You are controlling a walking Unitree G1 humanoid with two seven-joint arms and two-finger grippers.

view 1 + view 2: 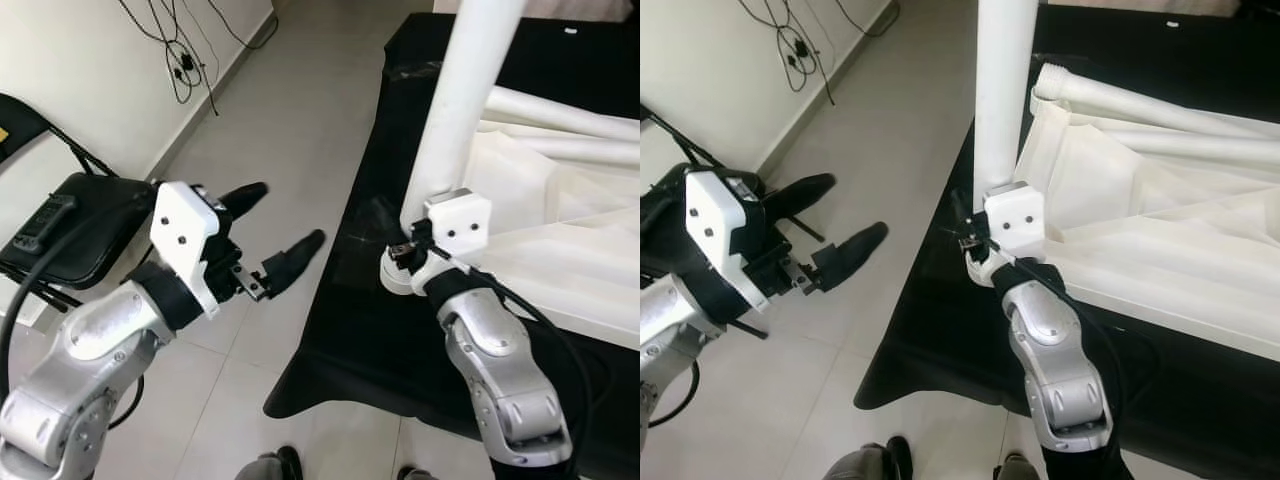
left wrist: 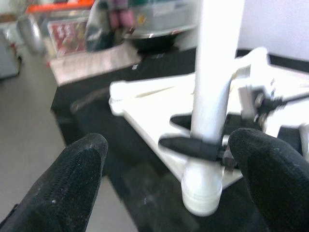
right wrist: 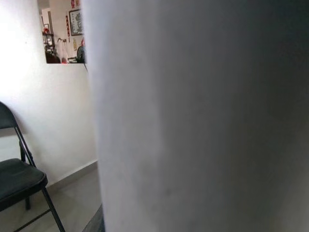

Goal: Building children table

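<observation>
Black cloth [image 1: 340,350] covers a low surface to the right of the tiled floor [image 1: 290,110], and on it lies the white tabletop [image 1: 1160,240] of a child's table, upside down, ribbed underside showing. A white table leg [image 1: 455,110] stands upright at the tabletop's near corner, its rounded foot end resting on the cloth. The right gripper [image 1: 400,255] is pressed against the base of this leg, its white wrist block just beside the tube; its black fingers appear closed around the leg, which sits right against the wrist camera. The left gripper [image 1: 275,235] hovers over the floor, well apart from the leg and to its left, its two black fingers [image 2: 72,179] spread wide and holding nothing. Behind that gripper, by the wall, stands a black folding chair [image 1: 70,225]. Cables [image 1: 180,50] hang down the wall beyond.
</observation>
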